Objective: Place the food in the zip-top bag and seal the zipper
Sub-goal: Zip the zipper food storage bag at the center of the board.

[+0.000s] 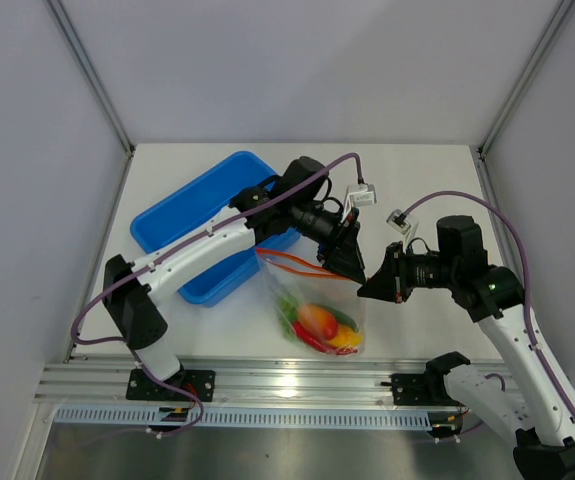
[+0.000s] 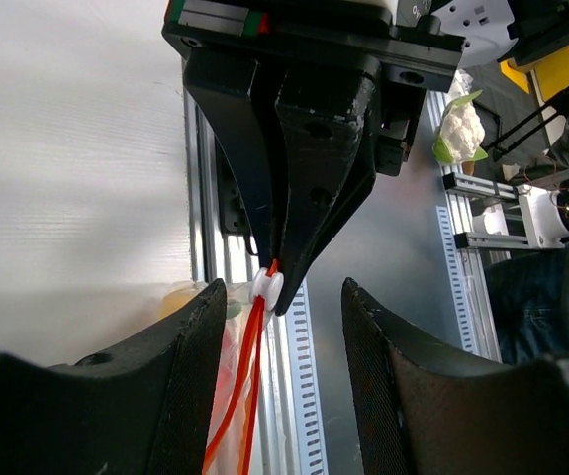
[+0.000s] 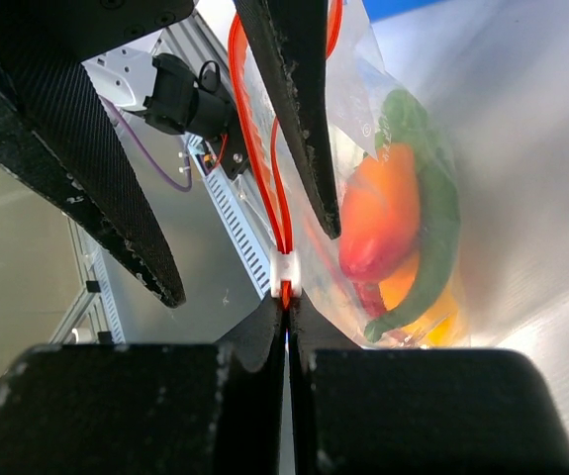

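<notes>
The clear zip-top bag (image 1: 312, 305) hangs above the table's near edge with the food (image 1: 317, 322) inside it. Through the plastic I see a red-orange fruit (image 3: 378, 213), a green pepper (image 3: 440, 228) and a yellow piece (image 1: 345, 340). My right gripper (image 3: 286, 302) is shut on the end of the red-orange zipper (image 3: 254, 148), just behind its white slider (image 3: 285, 267). My left gripper (image 2: 282, 297) is open. Its fingers (image 2: 190, 376) straddle the zipper strips (image 2: 249, 366) near the slider, with a wide gap on the other side.
A blue tray (image 1: 192, 215) lies on the table behind and left of the bag. An aluminium rail (image 1: 287, 380) runs along the near edge under the bag. A toy cauliflower (image 2: 459, 127) sits beyond the rail. Grey walls enclose the table.
</notes>
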Action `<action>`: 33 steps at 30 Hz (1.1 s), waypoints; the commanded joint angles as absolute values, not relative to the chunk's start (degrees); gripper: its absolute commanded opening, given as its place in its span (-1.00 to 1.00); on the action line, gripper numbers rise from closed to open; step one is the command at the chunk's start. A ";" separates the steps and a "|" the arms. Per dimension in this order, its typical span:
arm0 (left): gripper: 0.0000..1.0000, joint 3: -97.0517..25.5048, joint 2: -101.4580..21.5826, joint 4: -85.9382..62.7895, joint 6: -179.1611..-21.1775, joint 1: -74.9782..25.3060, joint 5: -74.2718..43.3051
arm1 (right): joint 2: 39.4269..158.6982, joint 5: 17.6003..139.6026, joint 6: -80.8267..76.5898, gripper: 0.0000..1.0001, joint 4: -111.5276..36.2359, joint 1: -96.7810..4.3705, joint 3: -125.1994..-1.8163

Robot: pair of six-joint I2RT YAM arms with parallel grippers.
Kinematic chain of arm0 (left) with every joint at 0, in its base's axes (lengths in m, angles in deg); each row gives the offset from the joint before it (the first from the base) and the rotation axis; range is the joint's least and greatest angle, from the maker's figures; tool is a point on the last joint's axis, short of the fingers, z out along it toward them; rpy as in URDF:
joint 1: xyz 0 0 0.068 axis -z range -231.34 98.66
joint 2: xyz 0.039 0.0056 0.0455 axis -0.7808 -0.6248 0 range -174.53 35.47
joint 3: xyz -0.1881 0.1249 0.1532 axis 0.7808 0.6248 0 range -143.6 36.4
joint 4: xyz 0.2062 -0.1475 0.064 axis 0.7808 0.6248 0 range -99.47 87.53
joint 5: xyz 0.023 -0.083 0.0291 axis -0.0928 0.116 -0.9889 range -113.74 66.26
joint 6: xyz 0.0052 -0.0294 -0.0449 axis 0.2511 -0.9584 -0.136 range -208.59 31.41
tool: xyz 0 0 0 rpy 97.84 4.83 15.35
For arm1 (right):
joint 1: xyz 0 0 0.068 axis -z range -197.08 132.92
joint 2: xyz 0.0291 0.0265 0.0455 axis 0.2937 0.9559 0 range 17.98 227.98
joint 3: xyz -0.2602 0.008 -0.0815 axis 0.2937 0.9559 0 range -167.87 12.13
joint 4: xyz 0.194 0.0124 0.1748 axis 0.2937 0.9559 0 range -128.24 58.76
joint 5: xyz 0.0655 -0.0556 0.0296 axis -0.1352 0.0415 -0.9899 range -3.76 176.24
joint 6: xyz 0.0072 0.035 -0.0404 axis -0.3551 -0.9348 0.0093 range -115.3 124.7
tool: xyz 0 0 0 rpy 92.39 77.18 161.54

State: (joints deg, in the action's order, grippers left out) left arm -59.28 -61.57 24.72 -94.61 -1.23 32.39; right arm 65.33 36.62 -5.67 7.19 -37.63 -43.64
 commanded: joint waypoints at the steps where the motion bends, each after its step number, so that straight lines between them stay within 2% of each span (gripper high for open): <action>1: 0.06 -59.14 -61.47 25.33 -94.04 -1.41 32.95 | 64.83 34.83 -4.71 -1.00 6.50 -37.38 -45.79; 5: 0.08 -58.88 -61.91 25.25 -94.39 -1.41 32.07 | 65.09 34.21 -4.80 -1.00 6.41 -37.29 -45.79; 9: 0.24 -59.58 -62.53 25.42 -94.48 -1.41 31.10 | 65.09 33.86 -4.80 -1.00 6.32 -37.38 -45.79; 14: 0.25 -59.41 -62.88 25.68 -94.39 -1.41 31.54 | 65.09 33.77 -4.80 -1.00 6.49 -37.38 -45.88; 17: 0.13 -59.58 -62.97 26.38 -93.86 -1.41 31.80 | 65.18 33.95 -4.97 -1.00 6.41 -37.29 -45.97; 22: -0.20 -59.23 -62.88 27.09 -92.99 -1.41 32.33 | 65.44 34.39 -4.97 -1.00 6.50 -37.38 -45.97; 26: -0.35 -58.01 -62.44 27.44 -92.98 -1.41 32.59 | 65.36 35.09 -4.97 -1.00 6.76 -37.29 -45.97; 31: -0.72 -55.98 -61.39 25.17 -94.65 -1.41 33.65 | 65.27 35.35 -5.32 -1.00 6.93 -37.38 -45.97; 33: -0.99 -55.45 -61.39 24.37 -95.53 -1.50 34.08 | 65.27 35.00 -5.32 -1.00 6.93 -37.38 -45.79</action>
